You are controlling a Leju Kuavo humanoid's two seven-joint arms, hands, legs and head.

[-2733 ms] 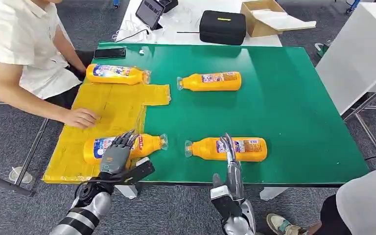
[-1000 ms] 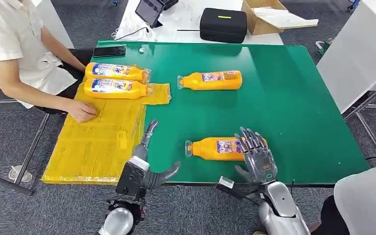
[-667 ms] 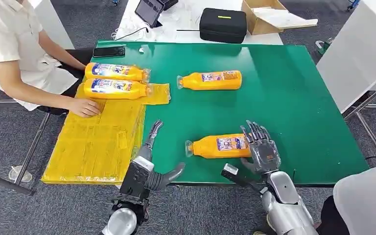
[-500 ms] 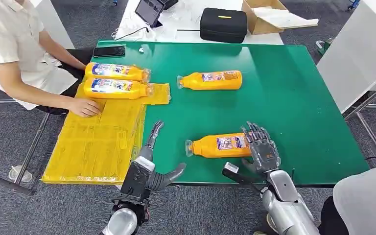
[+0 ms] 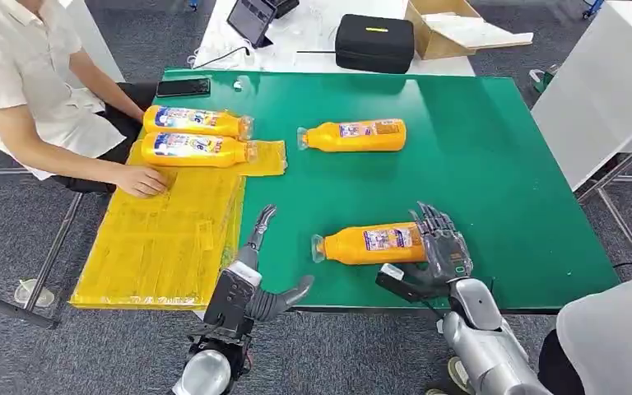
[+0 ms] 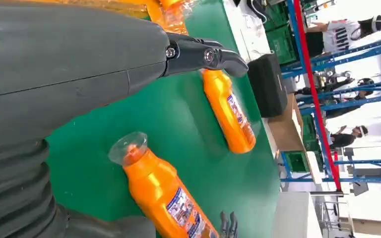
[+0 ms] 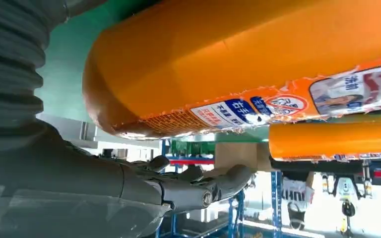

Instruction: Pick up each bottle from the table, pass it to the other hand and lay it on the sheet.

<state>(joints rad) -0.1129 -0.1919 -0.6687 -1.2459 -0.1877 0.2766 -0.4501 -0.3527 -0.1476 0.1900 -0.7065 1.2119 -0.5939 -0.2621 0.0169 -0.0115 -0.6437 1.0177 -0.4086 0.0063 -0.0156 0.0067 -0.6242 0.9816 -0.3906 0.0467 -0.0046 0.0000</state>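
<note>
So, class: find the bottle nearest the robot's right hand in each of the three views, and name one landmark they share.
Head view: near bottle lies on the green table, low and right of centre, right hand at its base.
Left wrist view: bottom centre, clear cap toward the camera.
Right wrist view: across the top, close up.
Shared landmark: the far bottle.

The head view looks forward and down over the whole table (image 5: 477,164) from high up. Each wrist view sits close behind its own hand, the left turned sideways, the right upside down. All three share the near bottle (image 5: 368,244) (image 6: 166,198) (image 7: 238,64).
</note>
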